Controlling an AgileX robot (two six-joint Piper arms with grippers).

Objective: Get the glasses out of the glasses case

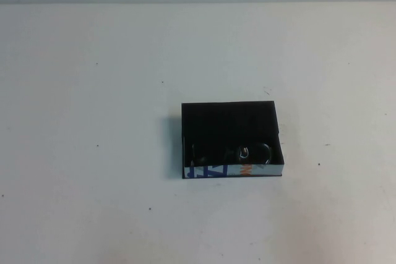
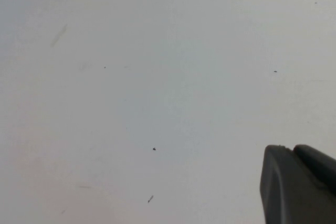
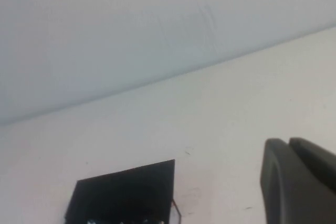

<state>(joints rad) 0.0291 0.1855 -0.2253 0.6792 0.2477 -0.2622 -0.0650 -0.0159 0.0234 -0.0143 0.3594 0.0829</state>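
Glasses (image 1: 247, 153) with a dark thick plastic frame lie inside the small rectangular black glasses case (image 1: 229, 122), along its near wall, low in the box and just right of centre in the high view. Only curved glints of the rims and a dark arm toward the left end show against the black lining, so their exact pose is hard to read. The case sits open on the white table (image 1: 93, 122), slightly right of centre and a little below the middle of the frame, with its white side strip bearing blue letters and an orange mark facing the lower edge of the picture.

In the right wrist view the same case (image 3: 126, 195) appears at the bottom, left of centre, with the pale wall (image 3: 131, 24) filling the upper half beyond the table's far edge. The right gripper (image 3: 299, 182) shows only as a dark grey finger in the lower right corner, well apart from the case; whether it is wide or narrow cannot be told.

The left gripper (image 2: 299, 184) likewise shows as one dark grey finger in the lower right corner of the left wrist view, above bare speckled tabletop, and its spread cannot be told either. Neither arm appears in the high view.
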